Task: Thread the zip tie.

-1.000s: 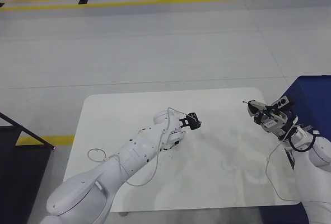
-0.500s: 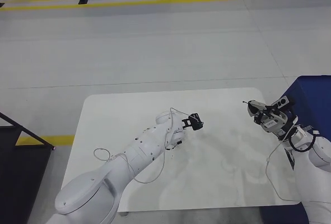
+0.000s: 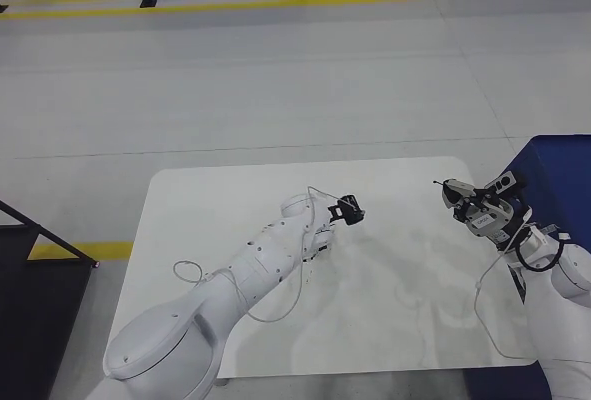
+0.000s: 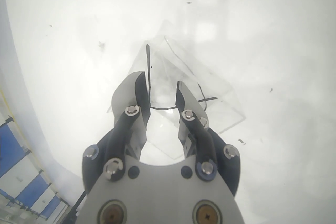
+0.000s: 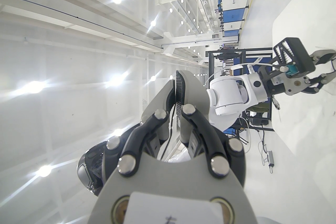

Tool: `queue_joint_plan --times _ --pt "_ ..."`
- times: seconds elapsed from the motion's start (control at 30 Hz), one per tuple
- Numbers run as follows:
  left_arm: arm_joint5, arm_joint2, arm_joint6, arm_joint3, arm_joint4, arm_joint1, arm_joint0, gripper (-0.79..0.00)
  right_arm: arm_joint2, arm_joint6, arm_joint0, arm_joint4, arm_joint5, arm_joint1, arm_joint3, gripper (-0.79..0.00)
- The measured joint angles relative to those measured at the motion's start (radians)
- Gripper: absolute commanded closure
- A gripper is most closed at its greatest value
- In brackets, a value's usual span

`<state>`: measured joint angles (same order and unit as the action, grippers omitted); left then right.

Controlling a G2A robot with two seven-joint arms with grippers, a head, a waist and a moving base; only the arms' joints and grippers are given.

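**Top view.**
- Table [image 3: 405, 300]: white, rounded corners, on a pale floor.
- Left gripper [image 3: 351, 210]: low over the table, about midway between the left and right edges and nearer the far edge than the near one. Its arm reaches in from the near left corner.
- Right gripper [image 3: 443, 186]: raised near the far right corner, well apart from the left gripper.
- Blue panel [image 3: 575, 190]: stands just beyond the right edge of the table.

**Left wrist view.**
- Fingers [image 4: 140, 93] of the left gripper: spread apart, pointing down at the table.
- Zip tie [image 4: 148, 67]: thin and black. One straight length runs just beside the inner face of one finger. It then bends and crosses the gap to the other finger. Further thin black lengths show beyond that finger.
- Clear plastic piece [image 4: 225, 109]: lies on the table under and around the zip tie. Its exact shape cannot be told.
- Small dark specks dot the white surface nearby.

**Right wrist view.**
- Fingers [image 5: 183, 88] of the right gripper: pressed close together at the tips and held up off the table. Whether anything is pinched between them cannot be told.
- The left gripper appears farther off, over the table, with its fingers apart.
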<state>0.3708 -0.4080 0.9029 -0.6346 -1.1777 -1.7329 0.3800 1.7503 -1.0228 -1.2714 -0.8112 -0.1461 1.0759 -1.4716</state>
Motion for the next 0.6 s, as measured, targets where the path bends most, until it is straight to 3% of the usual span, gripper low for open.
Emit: queue_joint_plan --times 0.3,0.6 --pt "-0.094 0.029 -0.019 0.041 -0.103 -0.027 0.021 -0.145 0.0 0.0 0.0 0.0 0.0 0.0 0.0 0.0" --pt "-0.022 0.008 -0.027 0.116 -0.057 -0.059 0.017 -0.126 0.0 0.0 0.0 0.0 0.0 0.0 0.0 0.0"
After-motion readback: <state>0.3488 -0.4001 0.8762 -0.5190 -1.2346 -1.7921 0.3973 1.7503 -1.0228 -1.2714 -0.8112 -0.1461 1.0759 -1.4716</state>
